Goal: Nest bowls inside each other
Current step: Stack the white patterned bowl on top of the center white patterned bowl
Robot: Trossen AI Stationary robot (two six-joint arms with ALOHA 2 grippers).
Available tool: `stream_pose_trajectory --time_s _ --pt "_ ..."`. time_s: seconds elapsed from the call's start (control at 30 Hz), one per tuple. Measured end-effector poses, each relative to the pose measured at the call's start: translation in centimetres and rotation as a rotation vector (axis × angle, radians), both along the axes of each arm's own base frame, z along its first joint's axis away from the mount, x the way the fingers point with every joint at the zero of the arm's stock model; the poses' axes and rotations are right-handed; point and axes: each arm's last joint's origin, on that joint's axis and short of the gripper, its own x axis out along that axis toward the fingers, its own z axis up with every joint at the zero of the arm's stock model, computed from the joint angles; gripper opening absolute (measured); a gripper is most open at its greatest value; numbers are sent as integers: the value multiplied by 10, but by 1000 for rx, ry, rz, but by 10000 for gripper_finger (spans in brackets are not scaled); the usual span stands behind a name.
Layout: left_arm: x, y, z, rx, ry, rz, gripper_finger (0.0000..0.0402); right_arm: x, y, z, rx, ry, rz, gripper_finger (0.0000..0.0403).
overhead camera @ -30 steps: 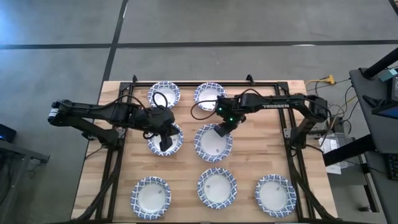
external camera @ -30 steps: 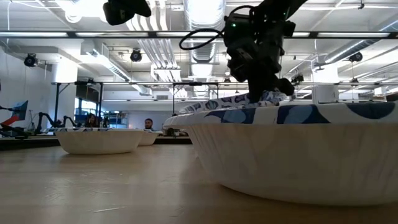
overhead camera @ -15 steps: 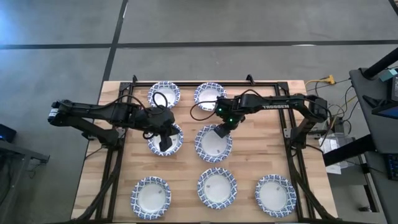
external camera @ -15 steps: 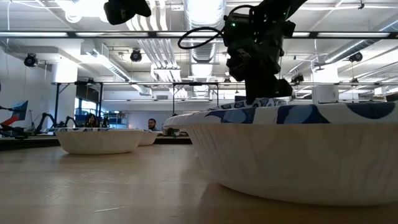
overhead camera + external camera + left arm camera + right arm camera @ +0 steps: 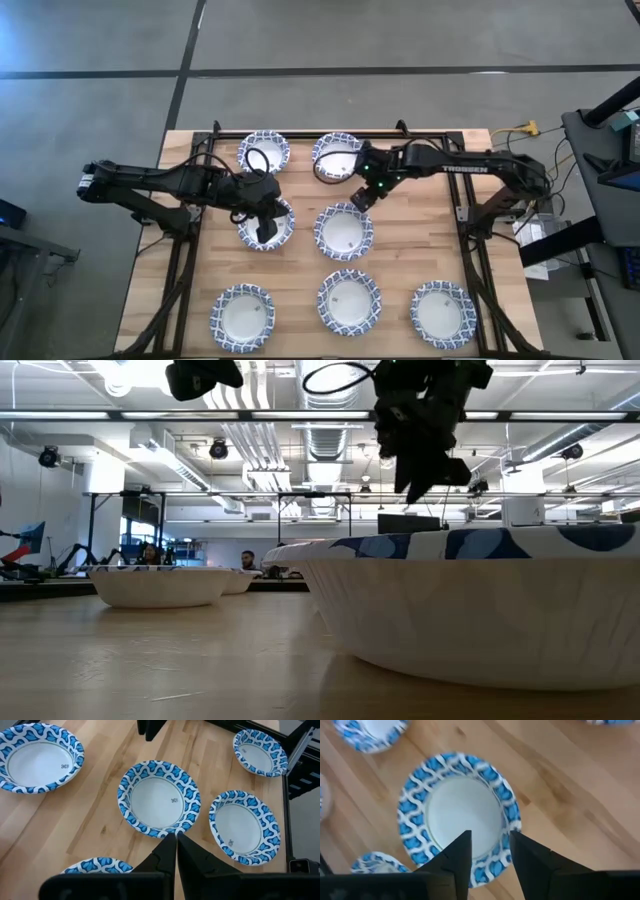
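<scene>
Compared with 1 second earlier, the right gripper [image 5: 357, 196] has lifted off the centre bowl [image 5: 344, 230] and drawn back toward the far edge of the table [image 5: 400, 262]; its fingers, then pinched on that bowl's far rim, are now parted and hold nothing. The left gripper [image 5: 264, 233] is unchanged, fingers pressed together and empty, hovering over the bowl at centre left [image 5: 279, 232]. 7 bowl positions show from above: 2 along the far edge, 2 in the middle row, 3 along the near edge. How many bowls are stacked in any one position cannot be made out. In the low view, a near bowl [image 5: 480, 600] fills the foreground and is cut off at the right.
</scene>
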Motion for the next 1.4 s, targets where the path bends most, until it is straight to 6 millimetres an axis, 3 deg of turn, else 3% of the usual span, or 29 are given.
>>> stream_pose_trajectory --time_s 0.27,0.4,0.53,0.63,0.73,1.0,1.27,1.4 --pt "-5 0 -5 -12 68 16 0 4 4 -28 21 91 25 79" --pt "-27 -1 -23 -77 340 140 0 0 6 -19 10 60 38 70" --pt "-55 -5 -41 -77 522 433 0 -11 9 0 -14 -7 43 68" --pt "-72 -8 -56 -156 488 549 0 -21 10 14 -69 -48 23 68" --pt "-85 -8 -77 -342 415 626 0 -34 12 27 -116 -96 1 66" --pt "-116 -4 -136 -756 201 760 0 -73 19 45 -155 -189 -37 64" --pt "-133 -2 -161 -828 257 792 1 -105 25 47 -150 -247 -102 61" --pt "-133 -2 -170 -835 271 817 26 -113 27 45 -143 -271 -131 63"
